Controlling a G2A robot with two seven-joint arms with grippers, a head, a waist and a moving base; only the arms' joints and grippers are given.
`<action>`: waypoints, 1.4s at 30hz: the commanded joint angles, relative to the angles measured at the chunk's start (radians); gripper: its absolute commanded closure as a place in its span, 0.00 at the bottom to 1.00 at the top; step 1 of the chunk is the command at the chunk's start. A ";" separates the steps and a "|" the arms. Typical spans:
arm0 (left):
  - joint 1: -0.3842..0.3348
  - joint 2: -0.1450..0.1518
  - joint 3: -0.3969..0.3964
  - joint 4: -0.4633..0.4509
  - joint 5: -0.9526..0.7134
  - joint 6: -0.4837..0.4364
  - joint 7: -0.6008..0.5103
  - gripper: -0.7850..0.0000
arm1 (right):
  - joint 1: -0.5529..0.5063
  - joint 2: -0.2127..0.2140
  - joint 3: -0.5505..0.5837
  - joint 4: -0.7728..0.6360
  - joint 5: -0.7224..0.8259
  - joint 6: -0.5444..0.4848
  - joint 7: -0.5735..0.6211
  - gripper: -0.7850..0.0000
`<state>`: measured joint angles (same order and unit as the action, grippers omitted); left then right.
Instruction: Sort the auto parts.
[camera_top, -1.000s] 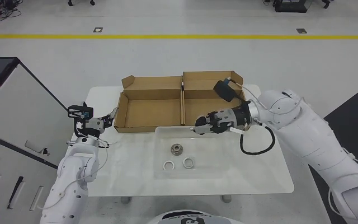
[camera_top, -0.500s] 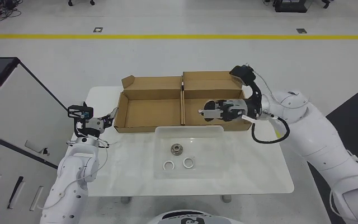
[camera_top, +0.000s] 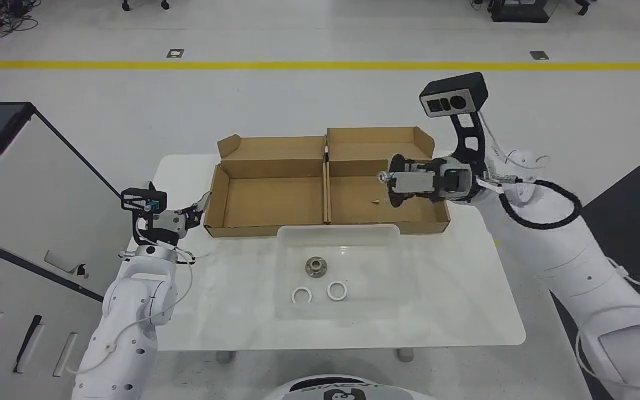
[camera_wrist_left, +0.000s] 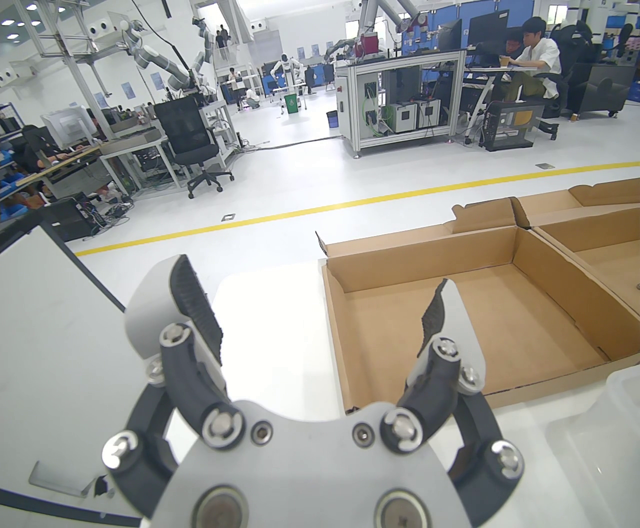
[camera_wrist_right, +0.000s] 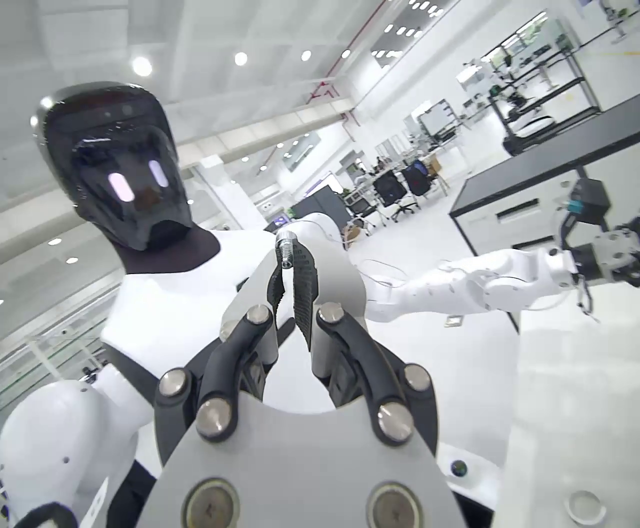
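Right pincer (camera_top: 386, 179) rose over right box (camera_top: 380, 134), gripping bolt (camera_wrist_right: 284, 248); left pincer (camera_wrist_left: 310, 282) open; three parts (camera_top: 316, 265) in tray (camera_top: 340, 230).

An open cardboard box (camera_top: 268, 200) and a second cardboard box (camera_top: 352, 205) stand side by side, touching, at the far side of the white desk (camera_top: 450, 300). A clear plastic tray (camera_top: 372, 262) sits just in front of them.

Pale floor (camera_top: 300, 100), yellow line (camera_top: 300, 65)
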<state>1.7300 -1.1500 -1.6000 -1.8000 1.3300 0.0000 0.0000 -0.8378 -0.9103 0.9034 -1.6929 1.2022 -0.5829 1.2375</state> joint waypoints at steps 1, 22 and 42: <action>0.000 0.000 0.000 0.000 0.000 0.000 0.000 0.00 | 0.002 -0.018 0.010 0.001 0.059 0.029 0.030 1.00; 0.000 0.000 0.000 0.000 0.000 0.000 0.000 0.00 | -0.088 -0.214 0.216 0.092 0.136 0.176 0.176 1.00; 0.000 0.000 0.000 0.000 0.000 0.000 0.000 0.00 | -0.130 -0.284 0.263 0.107 0.188 0.198 0.198 1.00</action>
<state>1.7300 -1.1500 -1.6000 -1.8000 1.3300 0.0000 0.0000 -0.9632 -1.1896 1.1624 -1.5884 1.3542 -0.3916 1.4285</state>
